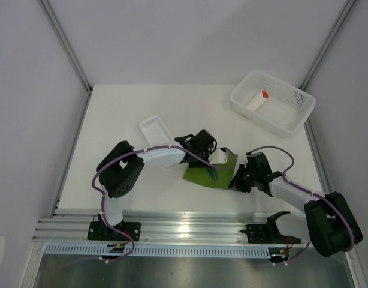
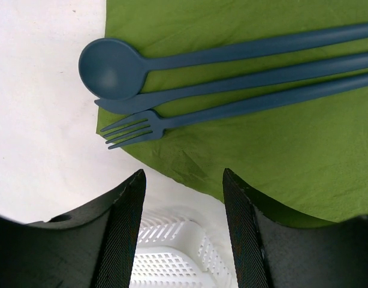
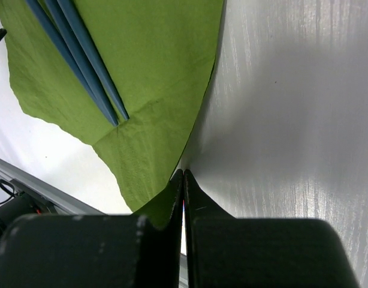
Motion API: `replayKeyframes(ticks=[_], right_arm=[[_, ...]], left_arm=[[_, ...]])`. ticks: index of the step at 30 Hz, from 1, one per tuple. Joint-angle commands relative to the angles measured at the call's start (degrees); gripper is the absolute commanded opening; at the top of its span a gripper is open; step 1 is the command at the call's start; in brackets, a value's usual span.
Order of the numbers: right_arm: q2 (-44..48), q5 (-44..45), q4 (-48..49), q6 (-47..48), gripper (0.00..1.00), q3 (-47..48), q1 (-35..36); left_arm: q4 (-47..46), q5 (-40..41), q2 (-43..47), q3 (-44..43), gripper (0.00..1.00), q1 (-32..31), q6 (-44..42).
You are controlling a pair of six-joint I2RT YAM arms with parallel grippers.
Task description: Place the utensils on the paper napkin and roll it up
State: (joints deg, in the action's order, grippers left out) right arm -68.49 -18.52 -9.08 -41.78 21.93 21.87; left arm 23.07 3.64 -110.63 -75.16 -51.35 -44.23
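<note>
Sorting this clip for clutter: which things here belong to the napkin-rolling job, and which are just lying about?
Job: napkin, spoon, knife, fork; right gripper shut on the napkin's edge; left gripper open, holding nothing.
Lying about: small white tray, white basket, orange-tipped white piece inside it.

Bright, even overhead light on the white table (image 1: 112, 120), with faint soft shadows and a glare patch on the metal rail (image 1: 184, 227) at its near edge; wrist views render the paper napkin (image 2: 232, 162) sharply, near black fingers (image 2: 121, 240) softly.
</note>
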Motion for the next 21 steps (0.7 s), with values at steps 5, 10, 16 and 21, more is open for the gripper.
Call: replayKeyframes(ticks=[5,10,16,21], right_arm=[[1.43,-1.6,5.12,-2.52,0.0,1.0,-0.07],[-2.69,-1.78,8.38,-2.17,0.0,3.55,0.45],[-6.39,-1.69,11.89,-1.2,0.0,8.12,1.33],[-10.69,-1.34,14.35,-0.32,0.0,10.49,1.51]], left_arm=[[-2.06,-2.41,1.2,-0.96,0.58,0.64,-0.6],[-2.15,-2.85,1.91,-1.05,0.58,0.99,0.37],[-2.15,-3.2,2.96,-1.22,0.58,1.08,1.78],[-1.8,-3.2,3.58,-1.75,0.58,1.17,3.18]])
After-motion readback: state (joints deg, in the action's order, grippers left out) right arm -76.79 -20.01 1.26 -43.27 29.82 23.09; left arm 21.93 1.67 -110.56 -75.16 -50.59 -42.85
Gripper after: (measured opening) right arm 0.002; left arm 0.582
